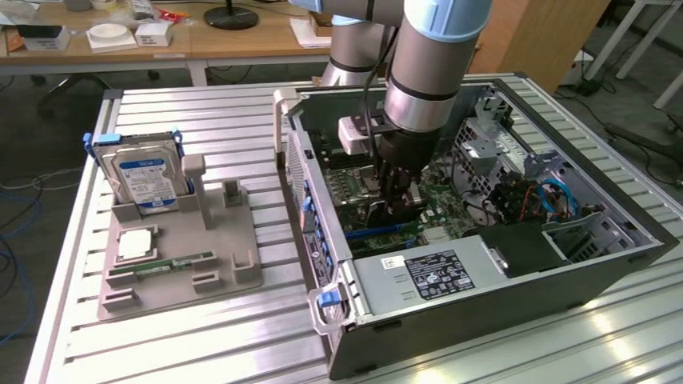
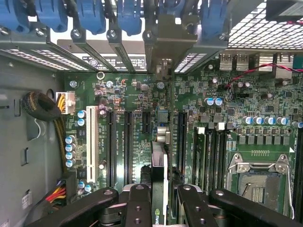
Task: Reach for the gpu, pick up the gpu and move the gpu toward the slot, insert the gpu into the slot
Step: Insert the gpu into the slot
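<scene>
My gripper [image 1: 397,210] reaches down into the open computer case [image 1: 597,264], shut on the gpu [image 1: 379,214], which looks dark and sits low over the motherboard. In the wrist view the black fingers [image 2: 137,203] clamp the gpu [image 2: 158,161] edge-on. Its silver end bracket [image 2: 163,52] stands against the case's rear openings. A short blue stretch of the slot [image 1: 373,233] shows just beside the card's lower edge. From the wrist view the card covers the slot, and I cannot tell whether the card's edge is seated in it.
Black parallel slots [image 2: 119,146] flank the card, with memory slots [image 2: 210,151] and the processor socket [image 2: 258,182] further off. A cable bundle [image 2: 47,109] lies by the case wall. Outside the case, a grey fixture [image 1: 229,272] holds a hard drive [image 1: 149,176] and a memory stick [image 1: 176,262].
</scene>
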{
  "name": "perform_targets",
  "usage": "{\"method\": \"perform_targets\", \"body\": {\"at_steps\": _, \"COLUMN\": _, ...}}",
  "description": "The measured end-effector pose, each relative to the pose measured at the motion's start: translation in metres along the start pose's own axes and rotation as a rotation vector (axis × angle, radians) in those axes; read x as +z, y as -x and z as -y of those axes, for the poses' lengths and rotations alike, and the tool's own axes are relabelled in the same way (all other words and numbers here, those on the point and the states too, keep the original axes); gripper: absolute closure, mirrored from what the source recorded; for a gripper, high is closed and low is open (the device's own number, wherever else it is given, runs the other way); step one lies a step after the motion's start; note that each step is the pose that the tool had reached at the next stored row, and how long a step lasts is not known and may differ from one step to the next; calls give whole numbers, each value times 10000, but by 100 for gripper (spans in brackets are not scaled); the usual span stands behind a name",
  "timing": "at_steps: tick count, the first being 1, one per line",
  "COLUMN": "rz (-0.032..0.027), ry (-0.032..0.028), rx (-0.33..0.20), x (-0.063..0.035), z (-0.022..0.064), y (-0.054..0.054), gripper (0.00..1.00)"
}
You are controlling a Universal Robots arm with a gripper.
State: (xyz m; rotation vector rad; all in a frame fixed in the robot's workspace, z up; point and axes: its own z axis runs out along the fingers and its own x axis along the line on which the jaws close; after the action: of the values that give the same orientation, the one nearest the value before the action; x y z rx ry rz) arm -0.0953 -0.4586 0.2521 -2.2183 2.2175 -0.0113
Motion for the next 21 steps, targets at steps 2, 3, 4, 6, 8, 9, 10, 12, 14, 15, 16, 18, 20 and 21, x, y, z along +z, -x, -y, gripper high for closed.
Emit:
{"method": "perform_targets", "body": {"at_steps": 2, "rz": 1, "ry": 0, "rx": 0, "x": 1, "z": 0, "y": 0, "gripper": 74}}
{"method": "perform_targets", "body": {"at_steps": 3, "rz": 0, "ry": 0, "rx": 0, "x": 1, "z": 0, "y": 0, "gripper": 74}}
{"method": "perform_targets", "body": {"at_steps": 4, "rz": 1, "ry": -1, "rx": 0, "x": 4, "z": 0, "y": 0, "gripper": 74}}
{"method": "perform_targets", "body": {"at_steps": 6, "rz": 4, "ry": -2, "rx": 0, "x": 12, "z": 0, "y": 1, "gripper": 74}}
{"method": "perform_targets", "body": {"at_steps": 8, "rz": 0, "ry": 0, "rx": 0, "x": 21, "z": -1, "y": 0, "gripper": 74}}
{"method": "perform_targets", "body": {"at_steps": 9, "rz": 0, "ry": 0, "rx": 2, "x": 26, "z": -5, "y": 0, "gripper": 74}}
{"method": "perform_targets", "body": {"at_steps": 10, "rz": 1, "ry": 0, "rx": 3, "x": 31, "z": -8, "y": 0, "gripper": 74}}
{"method": "perform_targets", "body": {"at_steps": 12, "rz": -1, "ry": 1, "rx": 2, "x": 39, "z": -14, "y": 0, "gripper": 74}}
{"method": "perform_targets", "body": {"at_steps": 14, "rz": -1, "ry": 0, "rx": 0, "x": 43, "z": -18, "y": 0, "gripper": 74}}
{"method": "perform_targets", "body": {"at_steps": 15, "rz": 0, "ry": 0, "rx": -1, "x": 43, "z": -18, "y": 0, "gripper": 74}}
{"method": "perform_targets", "body": {"at_steps": 16, "rz": -1, "ry": 0, "rx": -1, "x": 44, "z": -18, "y": 0, "gripper": 74}}
{"method": "perform_targets", "body": {"at_steps": 18, "rz": -1, "ry": 0, "rx": -1, "x": 44, "z": -18, "y": 0, "gripper": 74}}
{"method": "perform_targets", "body": {"at_steps": 20, "rz": 0, "ry": 0, "rx": 0, "x": 44, "z": -19, "y": 0, "gripper": 74}}
{"method": "perform_targets", "body": {"at_steps": 21, "rz": 1, "ry": 0, "rx": 0, "x": 44, "z": -19, "y": 0, "gripper": 74}}
